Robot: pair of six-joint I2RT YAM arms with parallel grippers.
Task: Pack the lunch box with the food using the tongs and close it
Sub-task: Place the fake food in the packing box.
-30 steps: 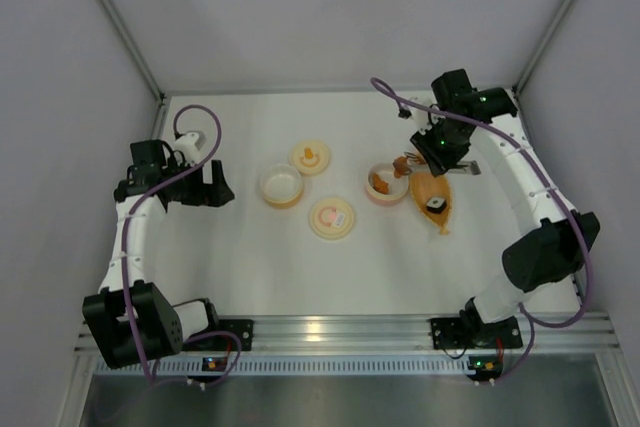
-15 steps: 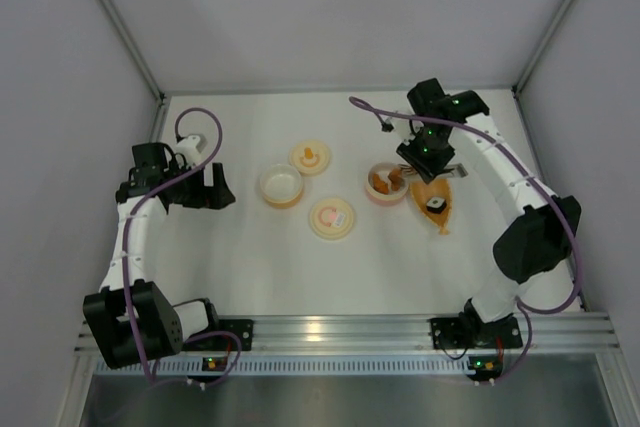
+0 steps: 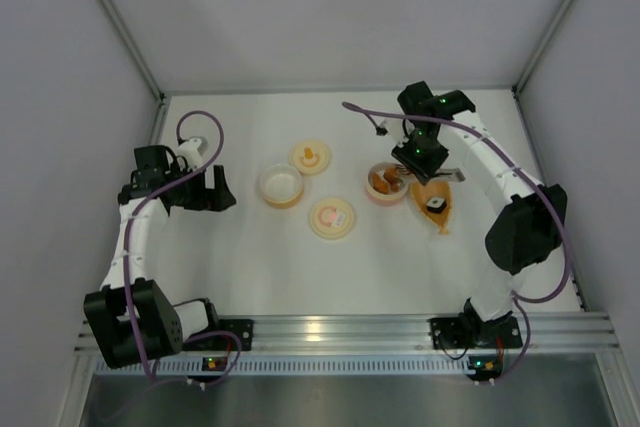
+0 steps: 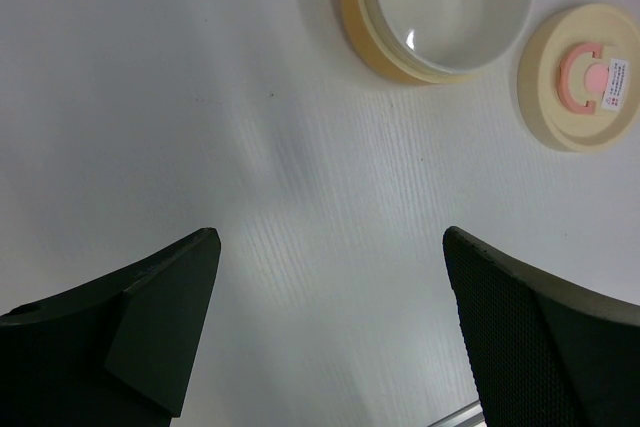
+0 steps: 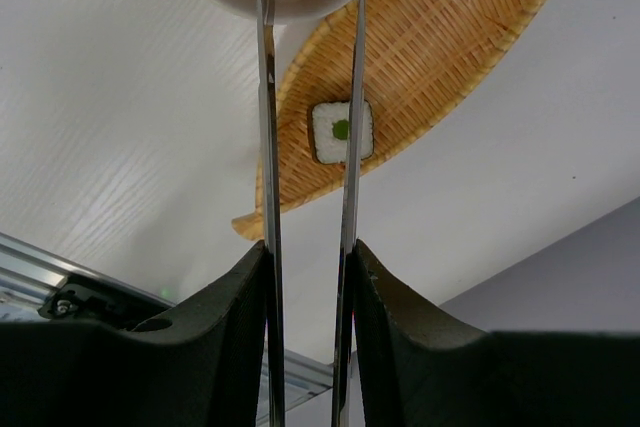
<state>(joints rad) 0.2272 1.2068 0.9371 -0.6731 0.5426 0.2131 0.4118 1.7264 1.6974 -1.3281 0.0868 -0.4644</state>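
Tongs (image 5: pixel 265 127): clamped between the fingers of the right gripper (image 5: pixel 308 267); two silver arms squeezed near parallel, tips reaching over the lunch box.
Right gripper: clenched on the tongs, poised at the far right of the table (image 3: pixel 250 257), above the far end of the woven tray.
Food chunks (image 3: pixel 381 183): orange-brown, lying inside the lunch box; one at the tong tips, contact not discernible.
Lunch box (image 3: pixel 385 202): cream with pink rim, uncovered, just beside the woven tray.
Lid (image 3: pixel 332 218): pink mark up, flat on the table, near-left of the lunch box and apart from it.
Woven tray (image 3: pixel 424 190): boat-shaped, carrying one sushi roll piece (image 3: pixel 436 205).
Left gripper (image 4: pixel 330 237): released, jaws wide, nothing between them, over bare table at the left.
Second container (image 3: pixel 281 185): orange rim, uncovered, left of the pink-marked lid.
Second lid (image 3: pixel 311 156): orange mark up, just behind the second container.
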